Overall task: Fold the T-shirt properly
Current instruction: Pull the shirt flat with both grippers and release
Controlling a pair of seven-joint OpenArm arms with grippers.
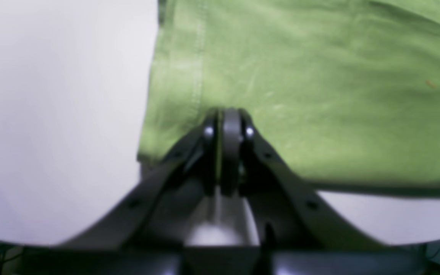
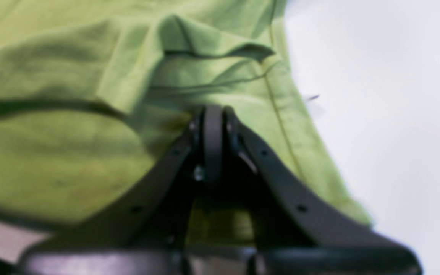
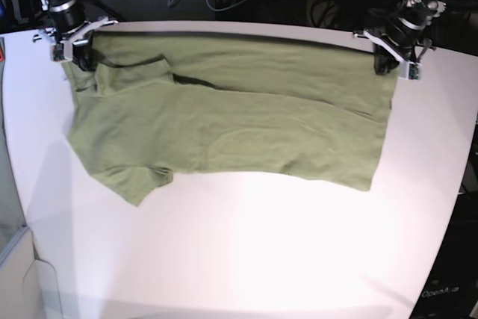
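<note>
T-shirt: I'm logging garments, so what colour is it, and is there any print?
The T-shirt is plain olive green, no print visible; the base view shows it best.

T-shirt (image 3: 224,128) lies spread on the table (image 3: 261,259), across its far half, long axis running left-right in base view. Near half of table bare. Left gripper (image 3: 388,61) at shirt's far right corner in base view, jaws pinched on the hem edge there. Right gripper (image 3: 75,54) at far left corner, closed on cloth by the sleeve. One sleeve (image 3: 134,181) sticks out toward near-left; other folded over near right gripper.
</note>
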